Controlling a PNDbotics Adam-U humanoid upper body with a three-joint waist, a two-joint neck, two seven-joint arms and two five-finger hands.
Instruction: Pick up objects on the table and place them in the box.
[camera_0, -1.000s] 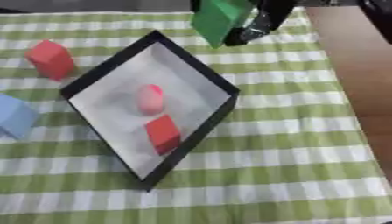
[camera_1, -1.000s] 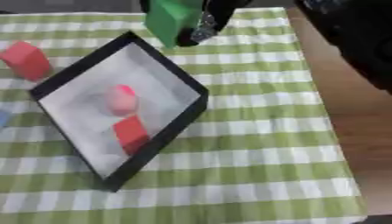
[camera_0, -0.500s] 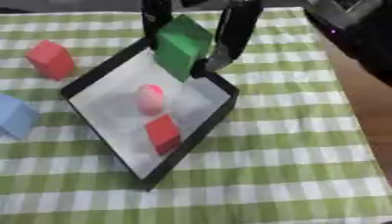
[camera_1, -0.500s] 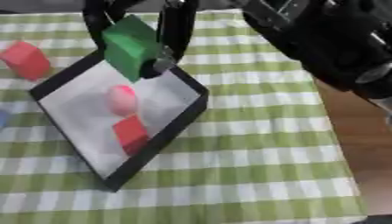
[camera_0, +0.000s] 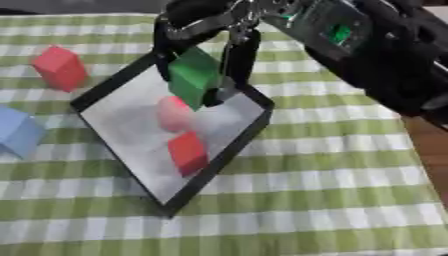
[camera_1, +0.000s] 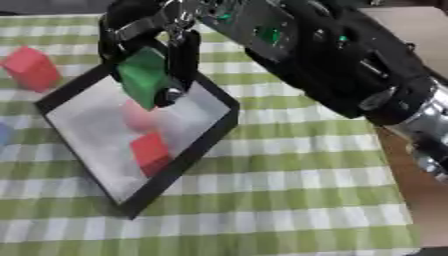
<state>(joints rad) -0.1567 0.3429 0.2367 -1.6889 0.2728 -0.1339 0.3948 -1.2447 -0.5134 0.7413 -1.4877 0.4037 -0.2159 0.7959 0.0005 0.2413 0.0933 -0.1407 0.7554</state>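
Left eye view: right hand (camera_0: 206, 35) reaches in from the upper right, fingers curled down round a green block (camera_0: 194, 76), holding it above the far corner of the box (camera_0: 226, 152). The box is black-rimmed with a pale floor, lying skewed on the green-and-white checked surface (camera_0: 332, 190). Inside it: a pink rounded object (camera_0: 174, 113) and, nearer the camera, a red block (camera_0: 188, 152). Outside the box, well apart to its left, a second red block (camera_0: 59, 67) near the far edge and a blue block (camera_0: 17, 131) at the left edge.

Right eye view: same hand, block pinched between dark fingers (camera_1: 184, 55) on either side. The black forearm (camera_1: 350, 65) crosses the upper right. Left hand does not show.
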